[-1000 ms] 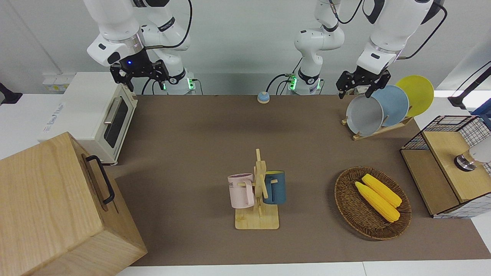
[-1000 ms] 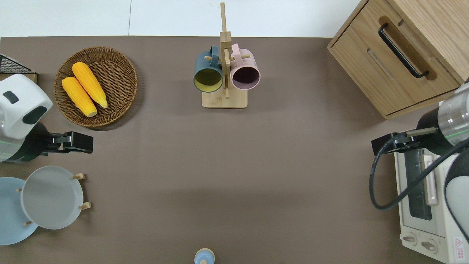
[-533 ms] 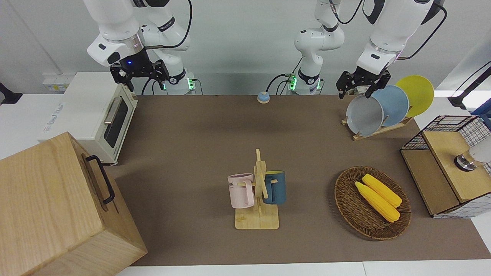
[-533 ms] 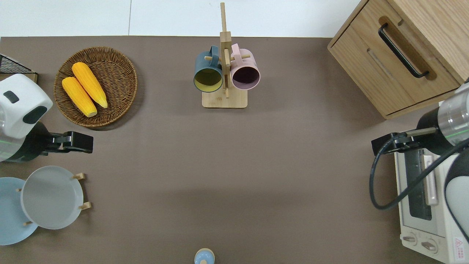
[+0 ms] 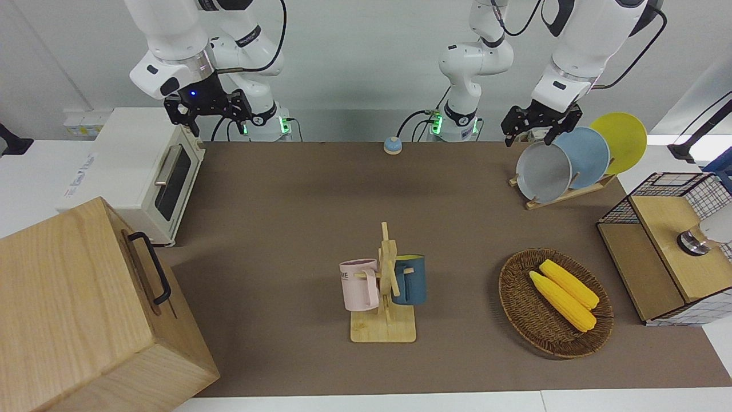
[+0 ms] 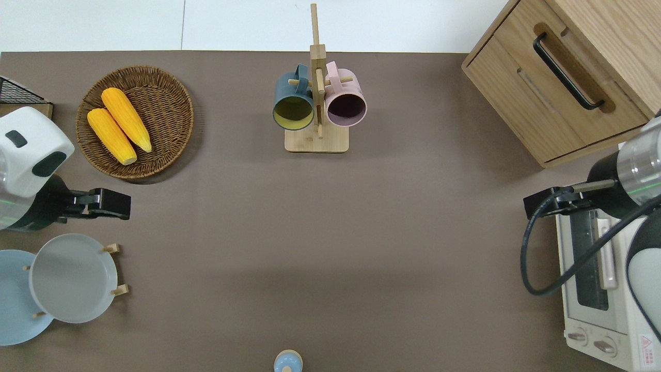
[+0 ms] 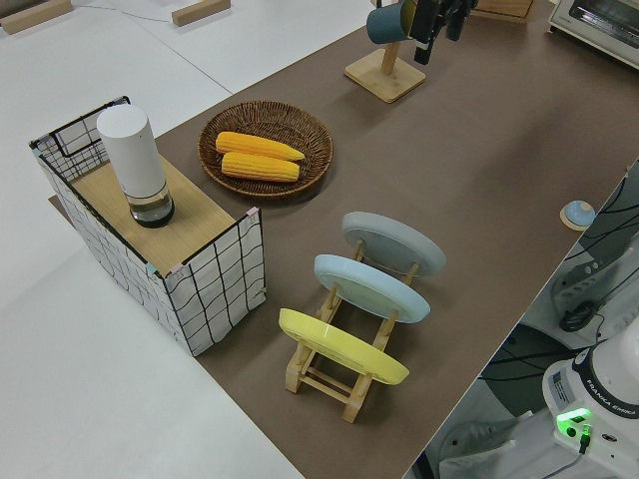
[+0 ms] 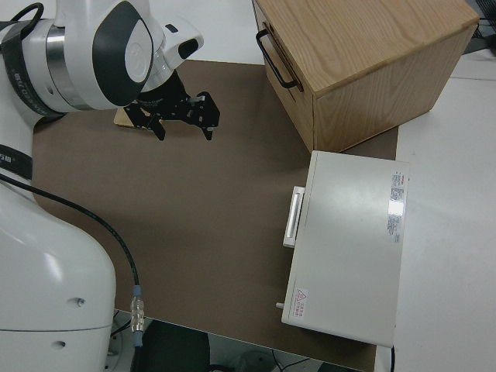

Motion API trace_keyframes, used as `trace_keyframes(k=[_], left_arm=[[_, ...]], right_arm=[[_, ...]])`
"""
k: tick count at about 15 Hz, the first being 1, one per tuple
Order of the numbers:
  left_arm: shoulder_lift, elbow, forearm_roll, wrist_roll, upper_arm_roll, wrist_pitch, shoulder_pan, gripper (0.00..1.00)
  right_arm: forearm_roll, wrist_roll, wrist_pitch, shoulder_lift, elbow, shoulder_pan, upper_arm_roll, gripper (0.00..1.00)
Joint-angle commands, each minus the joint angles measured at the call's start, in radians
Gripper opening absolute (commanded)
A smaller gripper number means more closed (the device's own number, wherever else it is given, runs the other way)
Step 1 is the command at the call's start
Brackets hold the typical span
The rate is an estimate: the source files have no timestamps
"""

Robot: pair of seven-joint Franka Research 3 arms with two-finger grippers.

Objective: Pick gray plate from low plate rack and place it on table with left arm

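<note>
matte round gray plate (image 6: 72,279) leans in slatted wooden low plate rack (image 7: 344,374).

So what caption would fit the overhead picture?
Left gripper hovers over bare table near the racked gray plate.

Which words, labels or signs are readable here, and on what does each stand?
"FRANKA EMIKA": on the robot arm base, left side view.
"ME": on the pink mug; more letters are hidden.
Toaster oven: side brand and stickers are too blurred to read.

table (image 5: 274,189), low plate rack (image 7: 334,364), mug tree (image 5: 384,326), wicker basket (image 5: 534,320), toaster oven (image 5: 137,171)
</note>
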Motion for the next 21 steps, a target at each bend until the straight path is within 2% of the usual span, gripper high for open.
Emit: trace_keyframes(k=[1,4,10,15,21], left_arm=[[-0.043,-0.028,-0.006,-0.001,0.003,-0.029,0.002,0.95],[-0.093,-0.099,-0.006,-0.001,0.003,-0.027,0.001,0.99],[-0.169,-0.203,-0.012,0.003,0.016,-0.013,-0.001,0.99],[-0.286,-0.367,-0.031,0.016,0.034,0.073,-0.001,0.99],[-0.295,-0.395,-0.029,0.017,0.080,0.096,0.001,0.99]], right_arm=[[-0.006,0.012,-0.011,-0.004,0.007,-0.024,0.021,0.983],[-0.006,0.012,-0.011,-0.002,0.006,-0.024,0.021,0.983],[-0.006,0.012,-0.013,-0.002,0.007,-0.024,0.021,0.983],[-0.006,0.012,-0.011,-0.002,0.006,-0.024,0.020,0.983],[-0.006,0.012,-0.011,-0.004,0.007,-0.024,0.021,0.983]])
